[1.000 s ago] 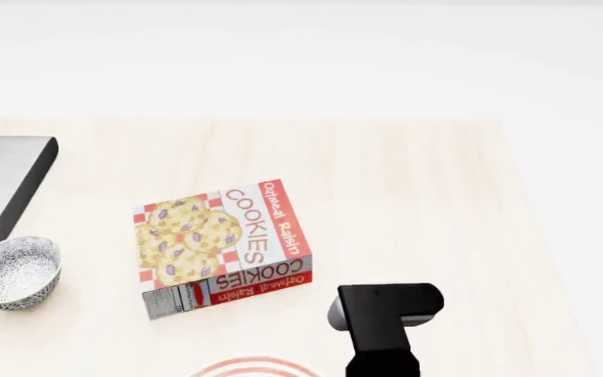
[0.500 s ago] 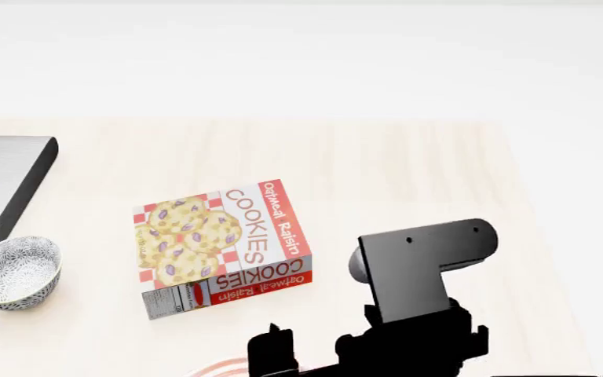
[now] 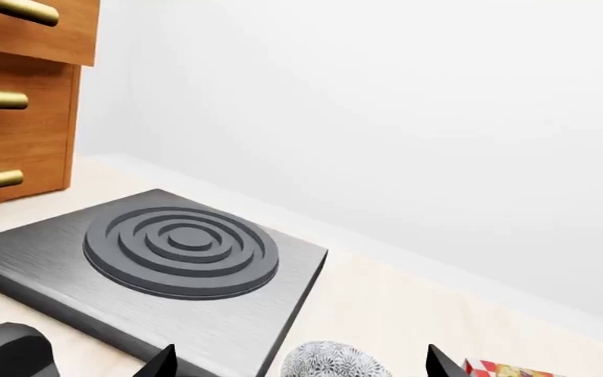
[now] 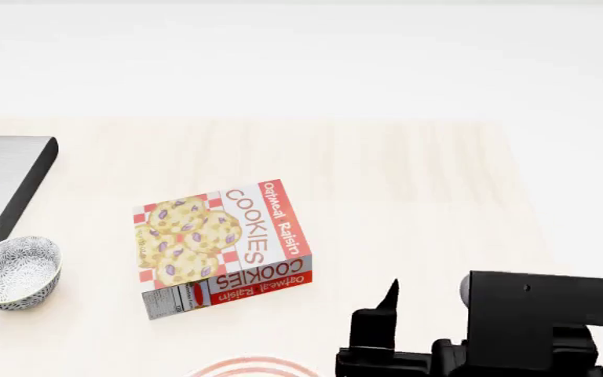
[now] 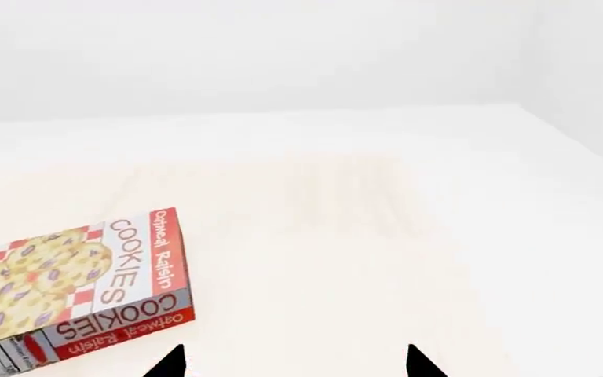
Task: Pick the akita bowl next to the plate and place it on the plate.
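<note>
The right hand [image 4: 391, 314] stands released and empty near the bench's [image 4: 407, 196] front edge, beside the red-ringed white plate [image 4: 254, 367]; the left hand's [image 3: 299, 363] fingertips are spread apart by the small patterned grey-and-white bowl [image 4: 15, 272].

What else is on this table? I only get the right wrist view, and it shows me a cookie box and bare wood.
Observer: The head view shows a small patterned bowl on the table, off to the left of the cookie box.
Operator: Is anything near that bowl?
Observer: Yes, a flat dark grey burner slab with raised rings lies close beside it.
Operator: And is there a plate anywhere?
Observer: Only a sliver of it: the plate shows its red-ringed rim at the bottom edge of the head view, nearer the robot than the box.
</note>
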{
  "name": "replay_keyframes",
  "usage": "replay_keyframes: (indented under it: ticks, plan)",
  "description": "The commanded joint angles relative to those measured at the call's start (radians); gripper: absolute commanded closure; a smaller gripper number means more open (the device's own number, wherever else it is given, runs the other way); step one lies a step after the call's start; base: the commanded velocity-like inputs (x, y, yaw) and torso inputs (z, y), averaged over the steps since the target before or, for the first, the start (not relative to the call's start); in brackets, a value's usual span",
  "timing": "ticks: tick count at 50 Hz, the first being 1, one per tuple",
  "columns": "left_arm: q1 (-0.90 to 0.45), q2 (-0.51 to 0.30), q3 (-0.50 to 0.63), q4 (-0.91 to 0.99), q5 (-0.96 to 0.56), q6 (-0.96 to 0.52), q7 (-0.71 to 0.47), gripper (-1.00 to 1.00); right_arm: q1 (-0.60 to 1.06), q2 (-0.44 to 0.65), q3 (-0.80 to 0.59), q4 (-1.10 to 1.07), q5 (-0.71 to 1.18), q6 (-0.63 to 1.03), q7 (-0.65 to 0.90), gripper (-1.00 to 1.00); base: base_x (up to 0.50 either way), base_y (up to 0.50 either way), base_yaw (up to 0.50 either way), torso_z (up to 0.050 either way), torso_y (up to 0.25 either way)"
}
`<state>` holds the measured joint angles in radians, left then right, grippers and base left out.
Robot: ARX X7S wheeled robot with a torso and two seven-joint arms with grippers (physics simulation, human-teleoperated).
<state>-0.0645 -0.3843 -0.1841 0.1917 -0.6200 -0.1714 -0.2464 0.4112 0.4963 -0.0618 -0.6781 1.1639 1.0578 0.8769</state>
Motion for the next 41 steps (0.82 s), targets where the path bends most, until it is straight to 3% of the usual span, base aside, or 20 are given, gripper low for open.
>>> replay_keyframes:
  ticks: [1, 11, 18, 41]
  plan:
    - [0.000, 0.000, 0.003, -0.005, 0.002, 0.005, 0.000, -1.00, -0.185, 0.015, -0.040, -0.043, -0.339, -0.218, -0.082, -1.00, 0.00, 0.00, 0.00, 0.000, 0.000]
    - [0.001, -0.004, 0.003, 0.006, -0.003, -0.002, -0.008, -1.00, -0.309, 0.021, -0.103, 0.008, -0.594, -0.443, -0.109, -1.00, 0.00, 0.00, 0.00, 0.000, 0.000]
    - [0.000, -0.003, 0.006, 0.003, 0.000, 0.002, -0.007, -1.00, -0.368, 0.031, -0.092, 0.013, -0.666, -0.516, -0.090, -1.00, 0.00, 0.00, 0.00, 0.000, 0.000]
    - [-0.001, 0.006, 0.023, 0.006, 0.012, 0.008, -0.018, -1.00, -0.453, 0.081, -0.056, -0.032, -0.769, -0.584, -0.039, -1.00, 0.00, 0.00, 0.00, 0.000, 0.000]
